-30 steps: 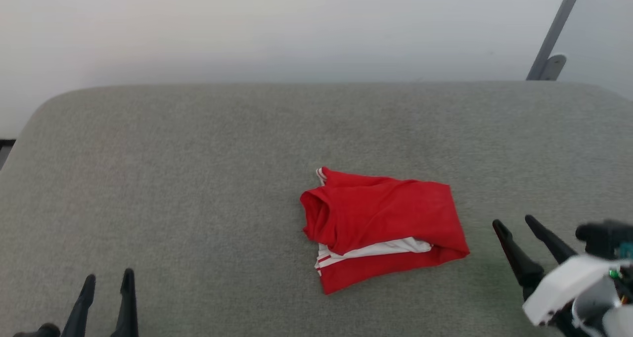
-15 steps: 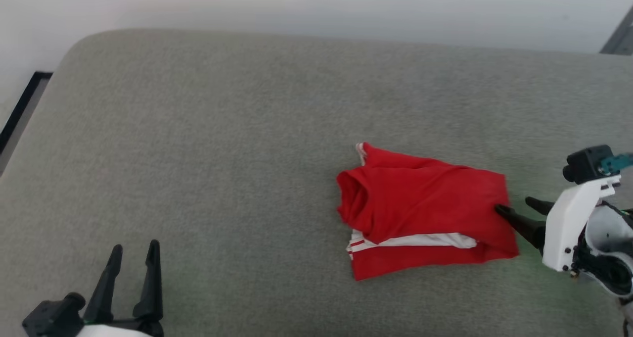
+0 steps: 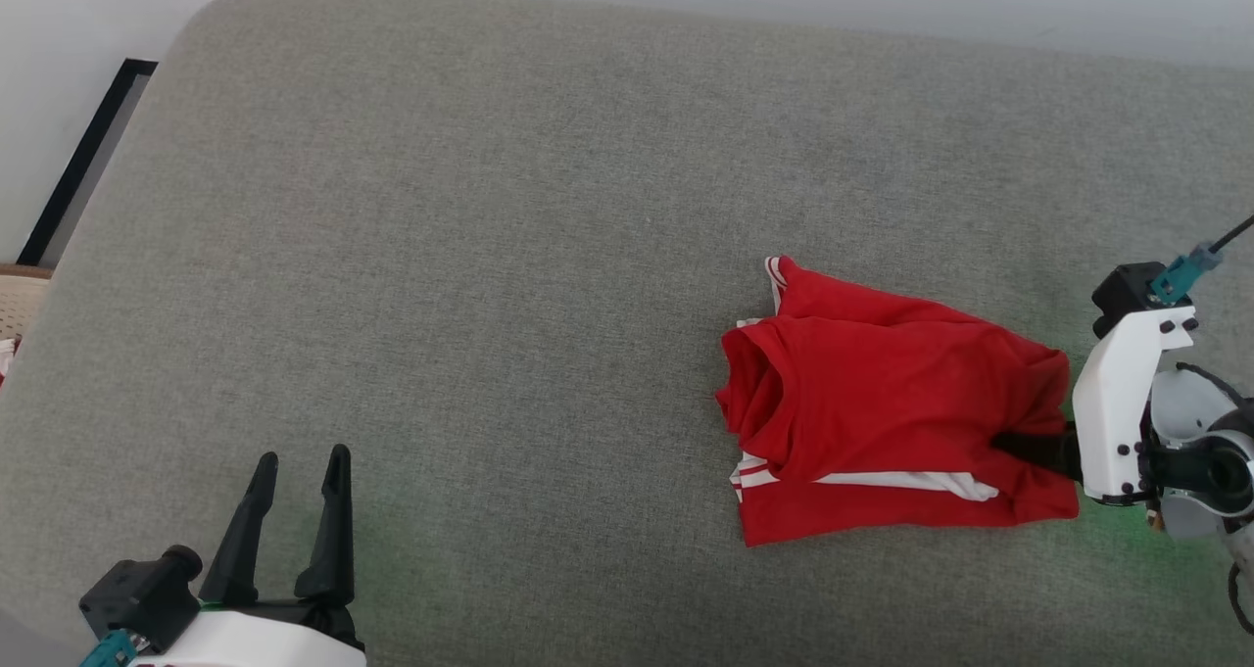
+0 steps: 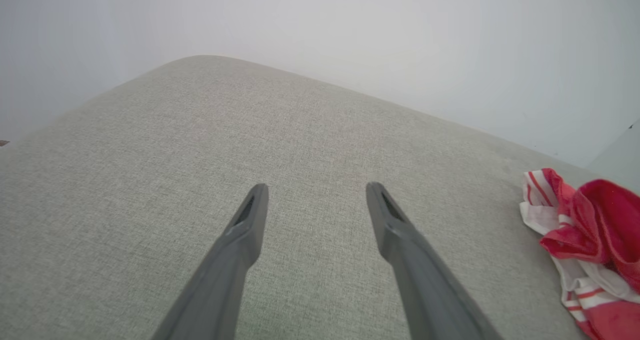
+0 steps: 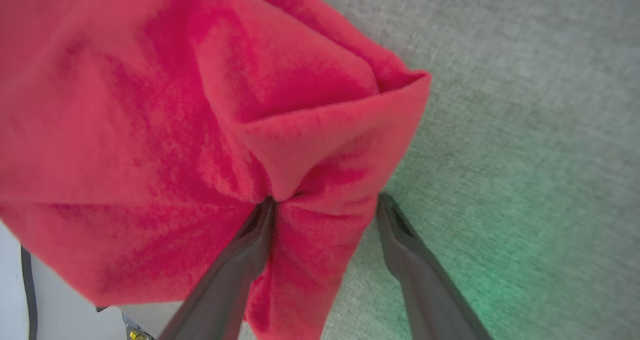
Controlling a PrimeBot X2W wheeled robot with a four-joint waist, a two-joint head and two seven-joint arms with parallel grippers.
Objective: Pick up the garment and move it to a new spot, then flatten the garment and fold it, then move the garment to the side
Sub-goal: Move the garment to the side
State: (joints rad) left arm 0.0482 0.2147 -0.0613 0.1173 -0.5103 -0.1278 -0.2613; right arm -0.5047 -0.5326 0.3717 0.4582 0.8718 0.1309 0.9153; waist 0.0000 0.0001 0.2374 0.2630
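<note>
Black and tapered, the two fingers of the left gripper (image 3: 304,453) rise at about 7 o'clock in the head view, spread apart with nothing between them, over bare cloth. They hover above a broad grey-green woven upholstered surface (image 3: 490,256), flat, finely textured and rounded at its corners. Further in, at about 4 o'clock in the head view, lies the garment (image 3: 882,403), a red soft-fabric T-shirt folded into a rough rectangle, with a white layer and red-and-white striped trim showing along its near and left edges. The right gripper (image 5: 326,198) comes in at the garment's 3 o'clock side, its white wrist housing just beside the cloth. In the right wrist view its fingers stand apart, not clamped: one dark finger is pushed into a crease of the red fabric, the other lies outside the fold over the upholstery, and a bunched corner of the shirt sits between them. A faint green glow tints the weave beside that gripper. At 10 o'clock in the head view a thin black strip (image 3: 83,163) runs past the surface's rounded corner. Beyond the far edge stands a plain pale grey-white wall (image 4: 350,30).
</note>
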